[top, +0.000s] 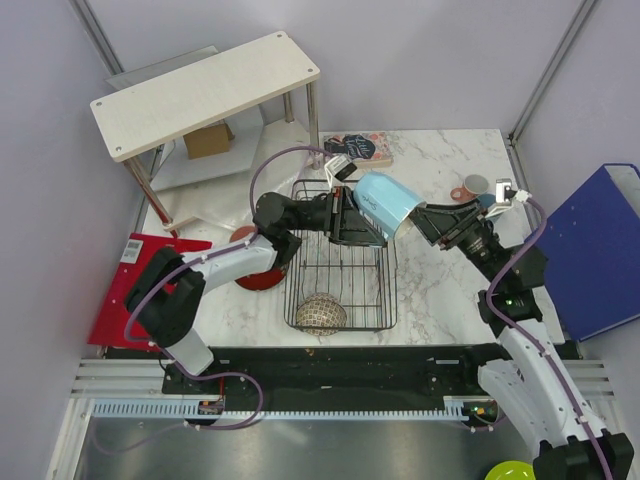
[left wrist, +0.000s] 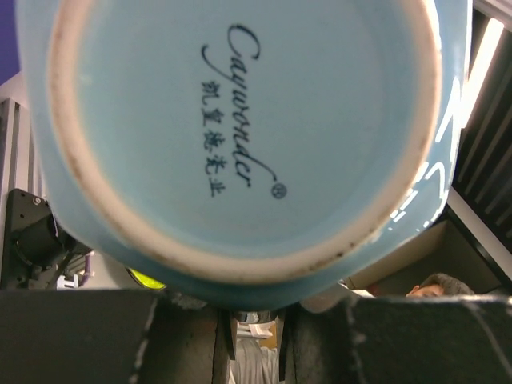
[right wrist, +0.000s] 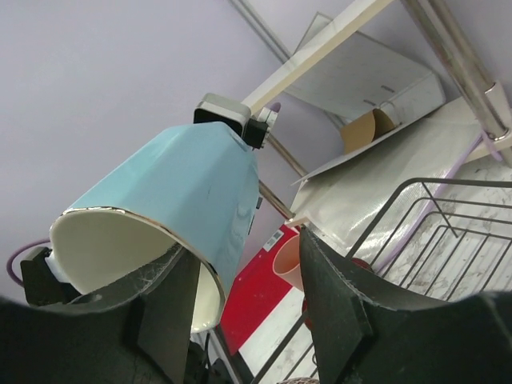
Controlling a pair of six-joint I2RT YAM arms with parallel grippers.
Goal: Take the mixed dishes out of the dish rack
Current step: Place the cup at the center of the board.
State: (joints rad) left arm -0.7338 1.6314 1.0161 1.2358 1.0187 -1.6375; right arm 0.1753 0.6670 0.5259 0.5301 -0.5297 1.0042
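Note:
A light blue mug (top: 385, 200) hangs tipped on its side above the far end of the black wire dish rack (top: 340, 270). My left gripper (top: 352, 215) is shut on the mug at its base end. The mug's printed bottom (left wrist: 240, 120) fills the left wrist view above the fingers (left wrist: 184, 336). My right gripper (right wrist: 248, 252) stands open at the mug's mouth (right wrist: 120, 248), one finger inside the rim and the other apart outside. A speckled bowl (top: 321, 312) lies in the rack's near end. A dark red plate (top: 262, 275) sits left of the rack, and a salmon-pink mug (top: 472, 186) at the right.
A white wooden shelf (top: 200, 90) stands at the back left with a cardboard box (top: 208, 140) under it. A red board (top: 140, 290) lies at the left edge and a blue binder (top: 600, 250) at the right. A salmon-pink tumbler (right wrist: 288, 260) shows left of the rack.

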